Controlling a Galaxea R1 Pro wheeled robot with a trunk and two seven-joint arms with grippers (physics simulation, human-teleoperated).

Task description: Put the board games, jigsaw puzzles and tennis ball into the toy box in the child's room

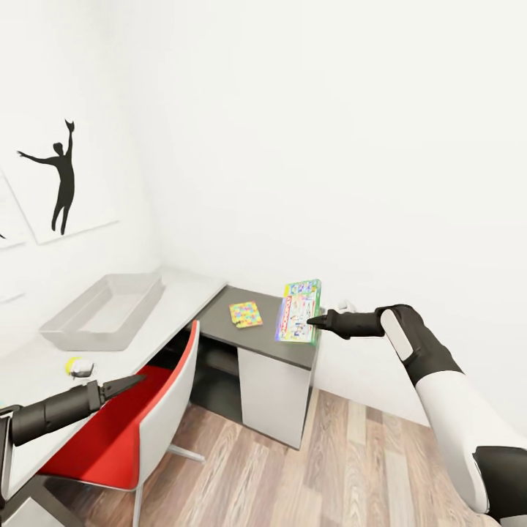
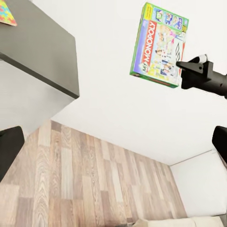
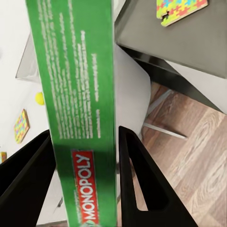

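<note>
The right pincer (image 1: 316, 320) grips a green-edged Monopoly box (image 1: 298, 311) upright above the dark desk (image 1: 293, 350), while the left pincer (image 1: 135, 380) looks wide open, apparently empty.

board game (image 2: 160, 45) — front: "MY MONOPOLY" | green side edge — "MONOPOLY"

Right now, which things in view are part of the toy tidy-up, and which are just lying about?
Task things:
Monopoly box, clamped in the right claw
jigsaw puzzle on the dark table
toy box
tennis ball

Just there:
red chair
baseball player picture
</note>
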